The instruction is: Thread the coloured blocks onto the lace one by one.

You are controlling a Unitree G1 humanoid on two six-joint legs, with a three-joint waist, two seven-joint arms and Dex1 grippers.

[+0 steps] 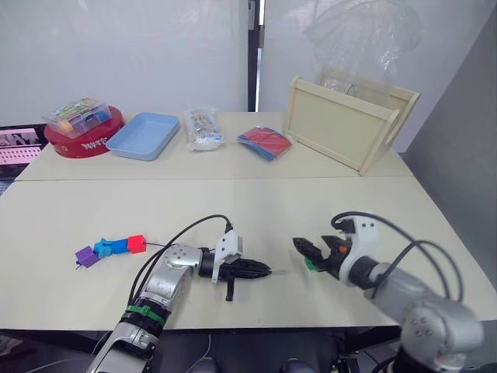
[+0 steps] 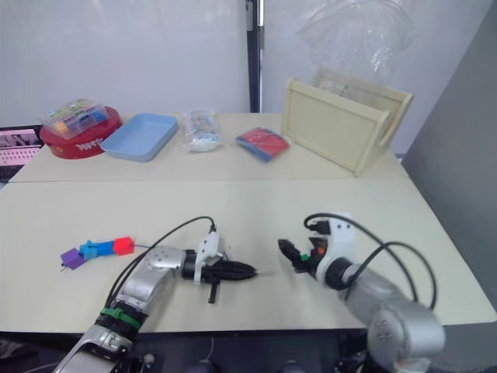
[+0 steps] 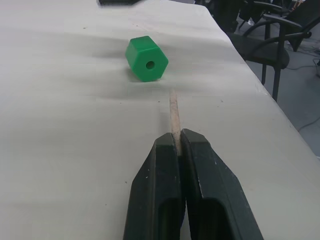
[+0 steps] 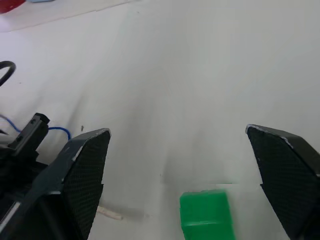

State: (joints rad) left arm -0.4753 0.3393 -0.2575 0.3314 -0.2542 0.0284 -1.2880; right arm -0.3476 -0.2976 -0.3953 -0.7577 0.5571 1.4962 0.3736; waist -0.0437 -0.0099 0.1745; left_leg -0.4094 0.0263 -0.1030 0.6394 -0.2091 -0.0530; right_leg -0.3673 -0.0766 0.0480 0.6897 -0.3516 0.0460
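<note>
Left end effector [image 3: 179,142] pinches the lace tip [image 3: 173,112]; its string is partly hidden.

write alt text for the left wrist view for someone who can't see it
The left gripper, shut on the pale stiff tip of the lace, points that tip toward a green block lying on the beige table just ahead, its hole facing the gripper. The tip has not yet reached the hole.

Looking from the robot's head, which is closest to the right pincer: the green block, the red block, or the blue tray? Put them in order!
1. Green block: right by the right pincer.
2. Red block: on the left side of the table.
3. Blue tray: far back left.
</note>
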